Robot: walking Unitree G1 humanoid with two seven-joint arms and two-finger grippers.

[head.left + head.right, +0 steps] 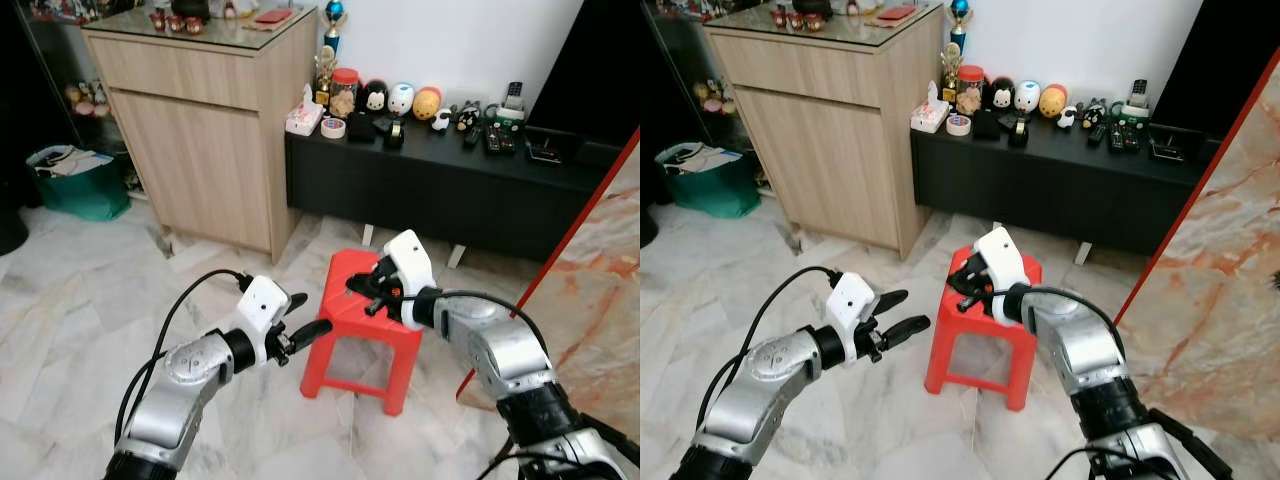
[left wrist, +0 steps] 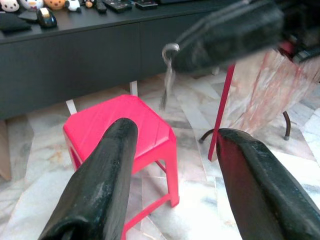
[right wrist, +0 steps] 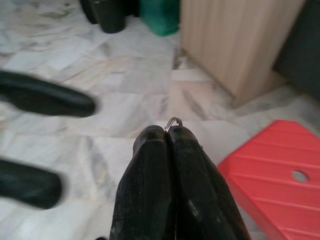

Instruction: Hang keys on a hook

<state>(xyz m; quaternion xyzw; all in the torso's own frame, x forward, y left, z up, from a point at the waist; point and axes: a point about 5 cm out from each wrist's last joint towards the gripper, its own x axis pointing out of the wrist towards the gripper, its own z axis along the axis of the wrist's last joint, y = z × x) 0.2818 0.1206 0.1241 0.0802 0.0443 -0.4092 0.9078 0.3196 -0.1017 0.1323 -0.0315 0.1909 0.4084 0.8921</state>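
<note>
Holding the keys [image 2: 168, 75] by their ring, your right gripper [image 3: 169, 134] has its two black fingers pressed together on it, with just a sliver of the ring poking past the tips in the right wrist view. In the left wrist view a key dangles free below those fingers. Your left gripper [image 1: 303, 318] sits just beside it, fingers spread apart and holding nothing, aimed toward the keys.

Below and slightly beyond both grippers stands the red stool [image 1: 345, 300] on the marble floor [image 1: 80, 300]. Farther back are the wooden cabinet [image 1: 200, 150] and the black tabletop [image 1: 560, 165] crowded with figurines and remotes.

You have no hook in sight, so you will likely need to turn or walk to find one. That is the risk: the grip is only on the thin ring at the very fingertips, and a swinging key during walking could work it loose. If you pass the keys across, closing the left gripper on the hanging key instead of the ring may leave nothing free to loop over a hook.
</note>
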